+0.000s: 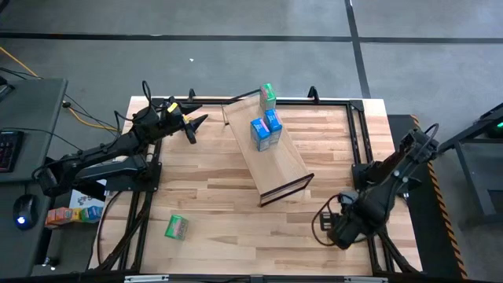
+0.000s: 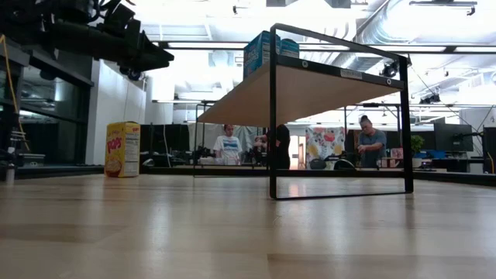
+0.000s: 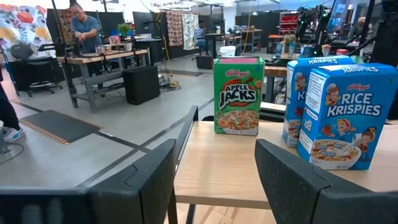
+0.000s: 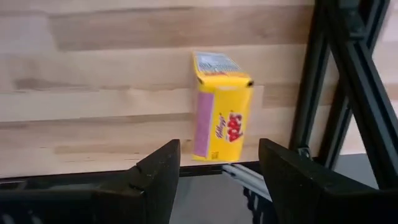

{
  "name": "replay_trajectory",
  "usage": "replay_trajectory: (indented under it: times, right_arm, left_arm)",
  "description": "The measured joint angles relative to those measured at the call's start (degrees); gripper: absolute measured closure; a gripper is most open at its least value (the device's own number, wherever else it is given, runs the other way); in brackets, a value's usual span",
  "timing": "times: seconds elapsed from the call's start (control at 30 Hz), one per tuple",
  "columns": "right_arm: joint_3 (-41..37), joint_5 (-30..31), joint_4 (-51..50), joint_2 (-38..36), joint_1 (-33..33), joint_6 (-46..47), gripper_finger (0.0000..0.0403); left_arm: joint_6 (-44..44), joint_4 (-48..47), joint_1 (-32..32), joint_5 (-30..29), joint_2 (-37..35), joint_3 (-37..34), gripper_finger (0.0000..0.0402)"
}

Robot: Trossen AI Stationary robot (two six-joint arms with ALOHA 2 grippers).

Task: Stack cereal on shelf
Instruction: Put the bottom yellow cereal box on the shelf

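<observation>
Cardboard stock, six small printed cereal boxes listed, four located in the overhead view: two blue boxes (image 1: 265, 130) standing side by side, touching, on the shelf (image 1: 279, 161) just above frame centre; one green box (image 1: 268, 96) upright at the shelf's upper end; a second green box (image 1: 176, 227) lying flat on the tabletop (image 1: 228, 204) at lower left. One yellow box (image 4: 222, 120) appears in the right wrist view, standing near the table's edge beside the dark frame rail (it cannot be placed in the overhead view); the sixth is not accounted for. Handling, by judgement: light, thin-walled, hollow-feeling cartons with glossy print, likely to dent or slip under a hard squeeze and to topple if nudged high up; best taken across the two narrow sides, around mid-height, with moderate pressure. Left gripper (image 1: 191, 123), upper left of the overhead frame just off the shelf's upper end, fingers apart and holding nothing, faces the green and blue boxes. Right gripper (image 4: 217, 165), at the lower right table edge, likewise spread and empty, aimed at the yellow box.
</observation>
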Motion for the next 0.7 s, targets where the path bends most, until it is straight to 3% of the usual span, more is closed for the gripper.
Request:
replay_trajectory:
  times: [0.47,0.7]
  right_arm:
    - [-0.1,-1.8,0.4,5.7,0.6,-0.5,0.0192]
    - [-0.1,0.3,0.2,7.7,1.1,-0.8,0.0192]
  left_arm:
    - [0.0,0.1,0.0,0.0,0.0,0.0,0.0193]
    - [-0.2,0.1,0.0,0.0,0.0,0.0,0.0193]
